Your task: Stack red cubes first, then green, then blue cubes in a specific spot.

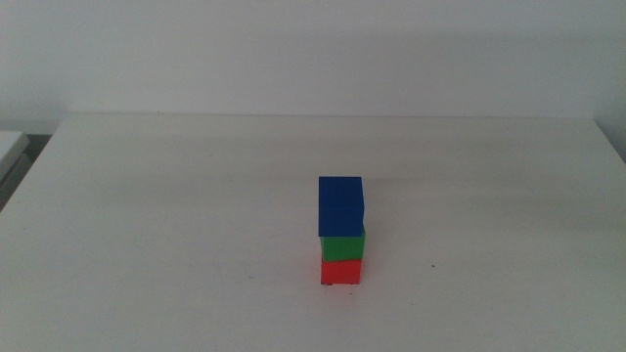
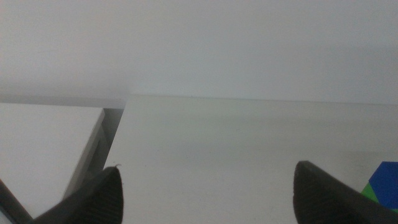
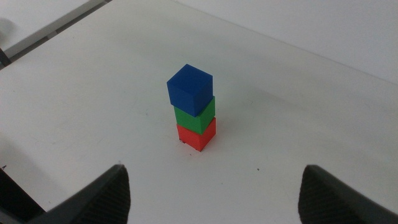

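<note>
A stack of three cubes stands on the white table [image 1: 196,215] a little right of centre: the red cube [image 1: 340,272] at the bottom, the green cube [image 1: 342,247] on it, the blue cube [image 1: 340,205] on top, slightly offset. The right wrist view shows the same stack, red cube [image 3: 198,135], green cube [image 3: 195,117], blue cube [image 3: 189,89], well ahead of my open right gripper [image 3: 214,190]. My left gripper [image 2: 208,193] is open and empty; the blue cube [image 2: 387,183] and a sliver of the green cube [image 2: 368,191] show at that picture's edge. Neither gripper appears in the middle view.
A second white surface [image 1: 10,147] adjoins the table at its left edge, with a dark gap [image 2: 99,146] between them. A white wall rises behind the table's far edge. A tiny dark speck [image 1: 432,266] lies right of the stack.
</note>
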`<action>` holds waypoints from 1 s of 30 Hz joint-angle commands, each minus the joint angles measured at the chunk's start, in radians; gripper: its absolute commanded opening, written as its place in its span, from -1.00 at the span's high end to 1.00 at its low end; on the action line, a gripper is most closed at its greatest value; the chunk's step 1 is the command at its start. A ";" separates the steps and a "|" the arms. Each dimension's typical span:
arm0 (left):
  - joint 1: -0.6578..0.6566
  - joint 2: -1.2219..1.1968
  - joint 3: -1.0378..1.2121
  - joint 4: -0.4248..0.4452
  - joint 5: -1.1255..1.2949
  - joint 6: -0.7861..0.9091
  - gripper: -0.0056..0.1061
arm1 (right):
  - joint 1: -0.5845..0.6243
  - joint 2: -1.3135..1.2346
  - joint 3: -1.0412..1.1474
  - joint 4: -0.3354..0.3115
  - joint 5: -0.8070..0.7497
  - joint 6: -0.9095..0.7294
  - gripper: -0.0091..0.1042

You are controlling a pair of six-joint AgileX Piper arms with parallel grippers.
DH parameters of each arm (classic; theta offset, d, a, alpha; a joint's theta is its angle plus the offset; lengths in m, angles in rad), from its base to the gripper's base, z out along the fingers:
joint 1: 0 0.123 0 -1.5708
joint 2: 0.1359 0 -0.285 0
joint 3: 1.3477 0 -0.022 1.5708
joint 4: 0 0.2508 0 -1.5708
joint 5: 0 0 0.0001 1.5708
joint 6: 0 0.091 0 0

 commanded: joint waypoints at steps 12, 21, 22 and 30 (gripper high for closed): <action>0.002 -0.159 0.374 -0.042 -0.356 0.000 -0.78 | -0.010 -0.078 0.196 -0.027 -0.172 -0.008 -0.53; 0.002 -0.296 0.731 -0.045 -0.680 0.000 -0.78 | -0.333 -0.275 0.545 0.113 -0.450 -0.008 -0.53; 0.002 -0.309 0.768 -0.045 -0.719 0.000 -0.78 | -0.382 -0.299 0.570 0.146 -0.450 -0.008 -0.53; 0.002 -0.406 1.004 -0.109 -0.971 0.000 -0.78 | -0.652 -0.529 0.733 0.170 -0.539 -0.008 -0.53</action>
